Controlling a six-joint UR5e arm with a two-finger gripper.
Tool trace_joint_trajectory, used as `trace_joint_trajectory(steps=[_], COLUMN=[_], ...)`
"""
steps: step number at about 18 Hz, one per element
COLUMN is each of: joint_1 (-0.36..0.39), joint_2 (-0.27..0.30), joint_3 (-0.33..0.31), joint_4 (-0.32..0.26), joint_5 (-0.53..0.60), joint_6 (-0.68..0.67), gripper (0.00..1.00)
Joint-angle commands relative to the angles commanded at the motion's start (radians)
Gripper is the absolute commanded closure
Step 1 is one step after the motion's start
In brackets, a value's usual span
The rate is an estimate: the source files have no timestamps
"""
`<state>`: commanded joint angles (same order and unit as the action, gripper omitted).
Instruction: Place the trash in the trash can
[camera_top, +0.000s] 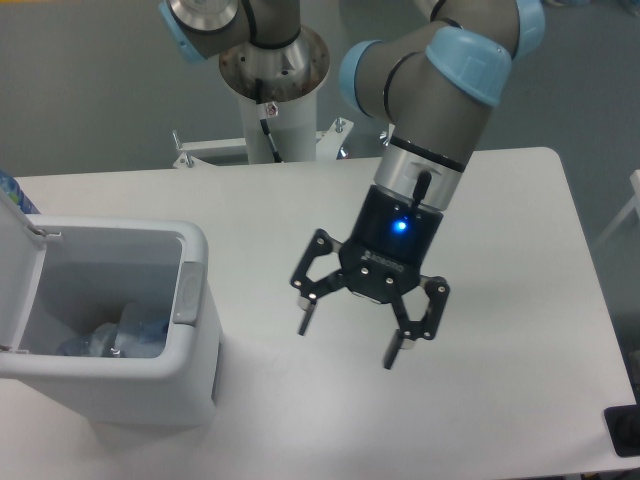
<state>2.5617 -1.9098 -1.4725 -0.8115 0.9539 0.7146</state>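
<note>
Trash can (110, 385) sits at the left end of the white table (500, 240), lid (18, 270) flipped up and back on its far-left side, grey latch tab (186, 295) on the rim that faces the table's middle. Inside the can, down at the bottom, lies the crushed clear bottle (125, 338) w/ bluish label; rest of it is half hidden by the can's front wall. Pale, see-through plastic shows beside it, but can't tell if that's the wrapper or just more bottle.

Hand (350, 338) hangs over the table well to the right of the can, apart from it, nothing between its fingers. Both black fingers (305, 318) are spread wide, tips pointing down toward the table, so it's released and empty. Blue light glows on the hand's black body just above the fingers. Shadow of the hand falls on the table under it, btw hand and can.

Arm (440, 110), grey w/ light-blue joint caps, comes down from the top of the view to the hand. Its base post (275, 110) stands behind the table's far edge, up and right of the can. Dark object (625, 430) pokes in at the table's near right corner, far from the can; too cropped to tell what it is.
</note>
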Motion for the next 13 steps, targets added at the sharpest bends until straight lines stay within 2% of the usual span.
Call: trace_joint_trajectory(steps=[3,6,9,13], joint_1=[0.035,0.101,0.143,0.143], joint_2=[0.000,-0.014,-0.026,-0.044], joint_3=[-0.044,-0.106,-0.114,-0.108], joint_4=[0.000,0.002,-0.002,-0.002], joint_5=[0.098,0.201,0.271,0.425], joint_6=[0.086,0.210,0.304,0.347], gripper=[0.00,0.00,0.00,0.00])
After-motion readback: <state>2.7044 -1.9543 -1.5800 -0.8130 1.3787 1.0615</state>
